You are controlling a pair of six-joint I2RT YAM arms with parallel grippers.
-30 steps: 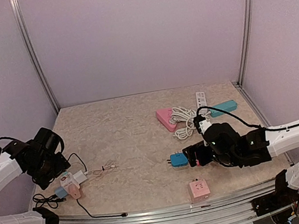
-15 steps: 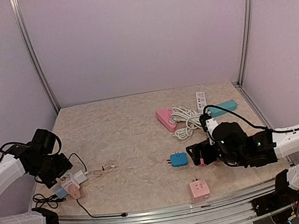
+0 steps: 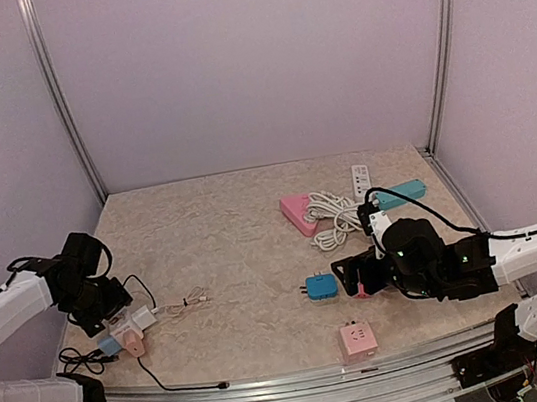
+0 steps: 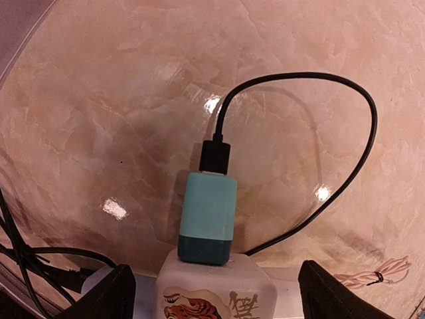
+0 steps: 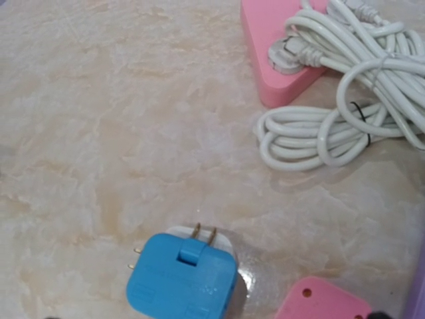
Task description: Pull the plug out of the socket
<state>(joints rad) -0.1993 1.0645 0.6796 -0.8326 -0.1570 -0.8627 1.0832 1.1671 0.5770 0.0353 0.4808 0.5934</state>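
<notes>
Plug (image 4: 208, 216), teal, one only, is seated in the single white socket (image 4: 192, 286), directly between the fingers (image 4: 106, 299) of the left gripper (image 4: 216, 292). One black cable (image 4: 299, 76) leaves the plug's far end. The left gripper stands wide, clear of the socket on both sides and holding nothing. The right gripper (image 3: 346, 280) is fully spread and empty, with one blue adapter (image 5: 180, 276) just ahead.

I see a blue plastic plug adapter (image 3: 319, 286) (image 5: 180, 276) mid-table on the marble-patterned tabletop (image 3: 212, 230), prongs out. Toward the far right corner lie a pink triangular power strip (image 3: 299, 213) (image 5: 279, 46), a coiled white cord (image 3: 329, 214) (image 5: 332, 126) touching it, a white power strip (image 3: 361, 180) and a teal one (image 3: 401, 192). A pink square socket block (image 3: 358, 337) sits near the near edge.
</notes>
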